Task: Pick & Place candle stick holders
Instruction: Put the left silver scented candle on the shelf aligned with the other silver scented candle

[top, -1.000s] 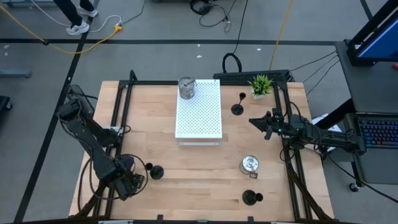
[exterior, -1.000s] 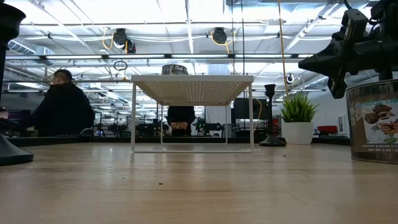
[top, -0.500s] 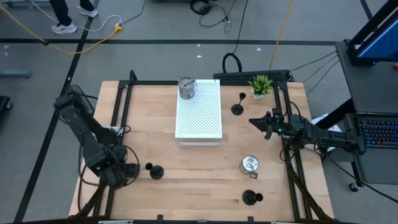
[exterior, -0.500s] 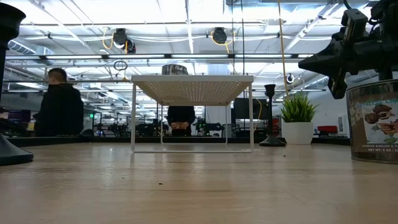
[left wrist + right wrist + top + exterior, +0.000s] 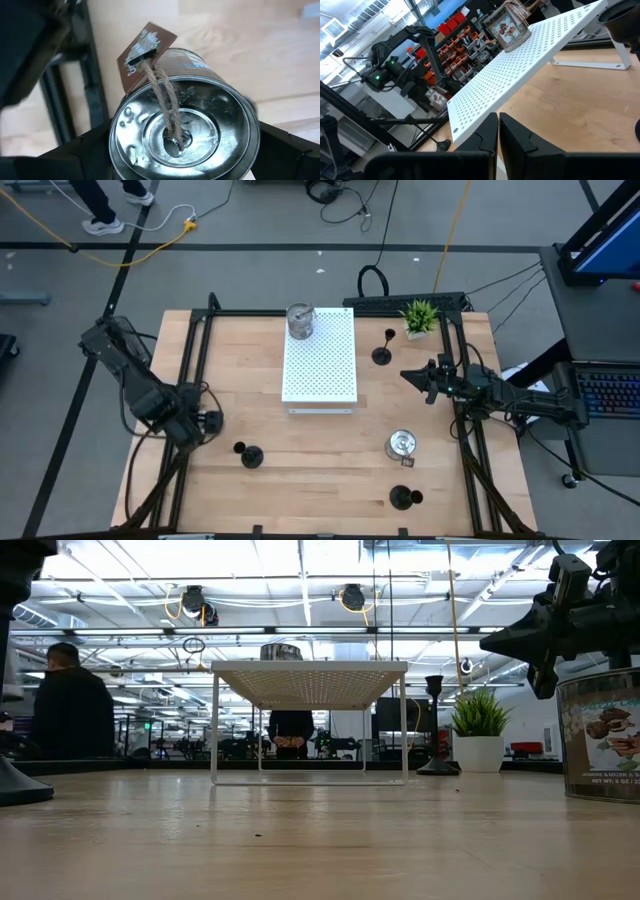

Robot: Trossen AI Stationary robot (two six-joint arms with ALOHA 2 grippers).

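My left gripper (image 5: 203, 425) is over the table's left part, shut on a shiny silver cup (image 5: 182, 125) that has a twine loop and a brown tag (image 5: 145, 47). My right gripper (image 5: 412, 377) hangs shut and empty to the right of the white perforated board (image 5: 320, 358). A second silver cup (image 5: 300, 320) stands on the board's far left corner. A third silver cup (image 5: 401, 445) stands on the table at the near right. Black stemmed holders stand on their round bases right of the board (image 5: 382, 354), at the near right (image 5: 403, 498) and at the near left (image 5: 249, 456). My left gripper pinches the silver cup by its round side wall (image 5: 117, 150) between its two fingers, one finger (image 5: 85, 155) on each side. One flat round end of the cup faces the wrist camera, and the twine and tag come from its middle. It is lifted clear of the table.
A small green potted plant (image 5: 420, 317) stands at the far right corner. Black frame rails (image 5: 192, 350) run along the table's left and right sides. The board stands on thin legs (image 5: 214, 730). A person (image 5: 68, 710) shows in the room beyond the table.
My left gripper has gone from near the table's near left corner toward the far edge, carrying the silver cup away from the near-left black holder, which has stayed in place. My right arm has kept still.
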